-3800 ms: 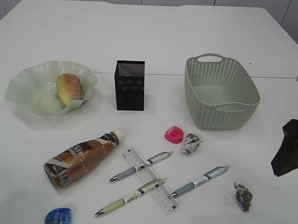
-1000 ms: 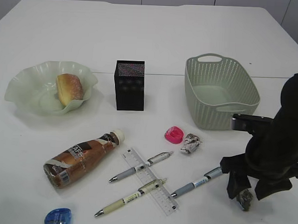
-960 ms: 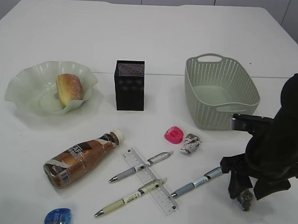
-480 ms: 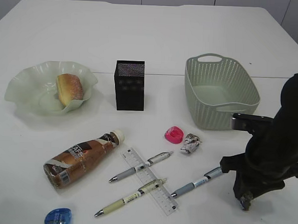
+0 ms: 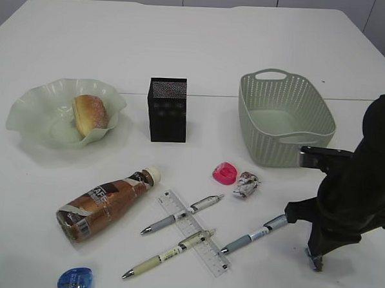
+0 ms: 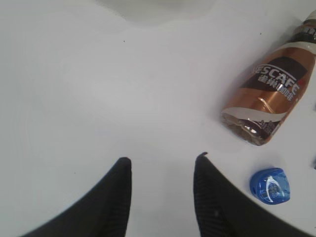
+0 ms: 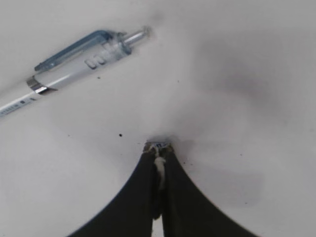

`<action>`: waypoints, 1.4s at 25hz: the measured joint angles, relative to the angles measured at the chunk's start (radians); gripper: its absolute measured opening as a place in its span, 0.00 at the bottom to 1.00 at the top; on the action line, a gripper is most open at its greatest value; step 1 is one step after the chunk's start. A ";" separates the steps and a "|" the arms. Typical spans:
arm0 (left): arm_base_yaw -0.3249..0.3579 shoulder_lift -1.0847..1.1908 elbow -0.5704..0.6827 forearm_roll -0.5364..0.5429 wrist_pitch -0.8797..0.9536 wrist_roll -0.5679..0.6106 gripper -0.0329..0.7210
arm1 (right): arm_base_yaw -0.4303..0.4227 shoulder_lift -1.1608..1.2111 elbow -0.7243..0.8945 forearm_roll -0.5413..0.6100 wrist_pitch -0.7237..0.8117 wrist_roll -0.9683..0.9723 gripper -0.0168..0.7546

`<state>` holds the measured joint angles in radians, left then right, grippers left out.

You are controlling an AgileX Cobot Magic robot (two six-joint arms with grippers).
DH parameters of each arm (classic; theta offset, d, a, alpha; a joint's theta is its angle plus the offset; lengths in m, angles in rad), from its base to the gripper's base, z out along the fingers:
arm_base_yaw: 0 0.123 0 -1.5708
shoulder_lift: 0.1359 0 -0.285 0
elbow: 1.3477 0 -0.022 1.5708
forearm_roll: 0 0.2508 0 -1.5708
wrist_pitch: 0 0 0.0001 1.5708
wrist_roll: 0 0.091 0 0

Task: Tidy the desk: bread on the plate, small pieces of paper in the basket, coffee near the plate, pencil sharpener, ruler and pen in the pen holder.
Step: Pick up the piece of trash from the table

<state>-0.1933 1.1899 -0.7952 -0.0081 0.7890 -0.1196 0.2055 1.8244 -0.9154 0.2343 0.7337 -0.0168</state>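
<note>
My right gripper is at the front right of the desk, its jaws shut on a small piece of paper; only a white-grey sliver shows between the tips. A second paper ball lies beside a pink pencil sharpener. The bread sits in the plate. The coffee lies on its side. Three pens and the ruler lie in front. My left gripper hangs open over bare desk, left of the coffee and a blue sharpener.
The black pen holder stands upright at the middle. The basket sits behind my right arm. A pen lies just left of my right gripper. The blue sharpener is near the front left edge.
My right arm came in from the right and lowered over the front-right paper ball. Its jaws have closed on the ball, which is now almost hidden. My left arm moved slightly left; nothing else moved.
</note>
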 joint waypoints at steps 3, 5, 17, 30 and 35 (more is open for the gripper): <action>0.000 0.000 0.000 0.000 0.000 0.000 0.44 | 0.000 0.000 0.000 0.000 0.035 0.000 0.02; 0.000 0.000 0.000 0.000 0.000 0.000 0.44 | 0.000 0.000 0.000 0.000 0.064 0.000 0.02; 0.000 -0.002 0.000 0.000 0.000 0.000 0.44 | 0.000 -0.197 0.000 -0.025 0.153 0.058 0.02; 0.000 -0.002 0.000 0.000 0.000 0.000 0.44 | 0.000 -0.249 -0.226 -0.100 0.195 0.107 0.02; 0.000 -0.002 0.000 0.000 0.000 0.000 0.44 | 0.000 -0.165 -0.419 -0.138 0.216 0.128 0.02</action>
<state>-0.1933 1.1883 -0.7952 -0.0081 0.7890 -0.1196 0.2055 1.6598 -1.3340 0.0959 0.9494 0.1111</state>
